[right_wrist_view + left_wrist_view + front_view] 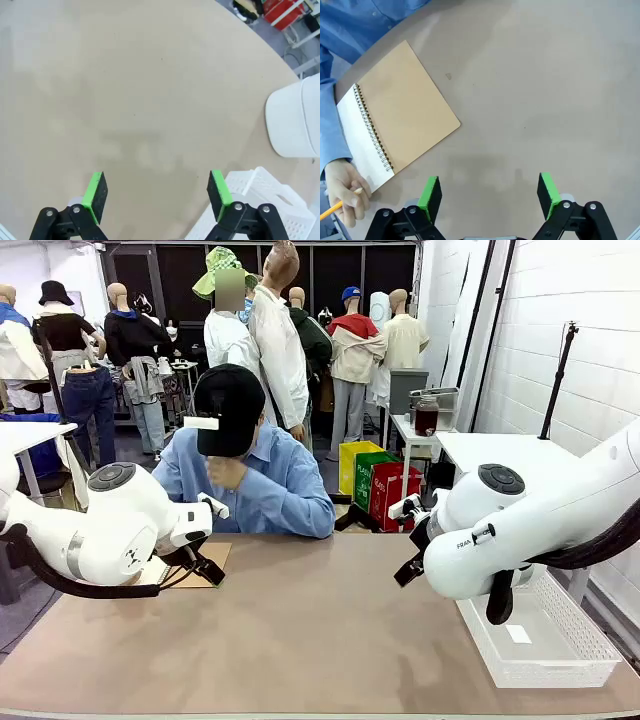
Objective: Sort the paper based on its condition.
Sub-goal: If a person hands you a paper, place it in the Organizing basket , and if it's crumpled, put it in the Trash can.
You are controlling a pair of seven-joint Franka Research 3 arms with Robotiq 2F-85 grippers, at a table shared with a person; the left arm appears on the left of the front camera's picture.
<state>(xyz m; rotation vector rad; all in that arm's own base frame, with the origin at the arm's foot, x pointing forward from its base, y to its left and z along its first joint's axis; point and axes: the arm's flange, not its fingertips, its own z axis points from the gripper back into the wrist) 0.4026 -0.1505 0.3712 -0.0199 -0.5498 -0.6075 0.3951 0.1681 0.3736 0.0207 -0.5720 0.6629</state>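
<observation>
I think the sorting has not really begun. The only thin white paper (364, 145) I can find is one page held by the wire rings of a spiral notebook with a brown cardboard cover (405, 110). The notebook lies flat by the far left corner of the wide brown table (320, 640), close to the far edge where a person in a blue shirt sits. The person's hand (347, 192) is at one end of the page and holds a yellow pencil (331, 211). The page is a long shape, and its long side runs right along the wire rings. One short end points at that hand and the other points away from it. It lies flat and looks smooth, but I cannot tell its full condition. The left gripper (489, 192), black with green pads, hangs over the table near the notebook with its jaws spread wide and nothing between them. The right gripper (157, 192), black and green too, hangs with its jaws wide apart and holds nothing. A white plastic basket with little holes (550, 672) sits at the near right corner, with a tiny white tag (518, 633) in it. So I think all the work is left: a sheet must come free, be looked at, and go to its place.
</observation>
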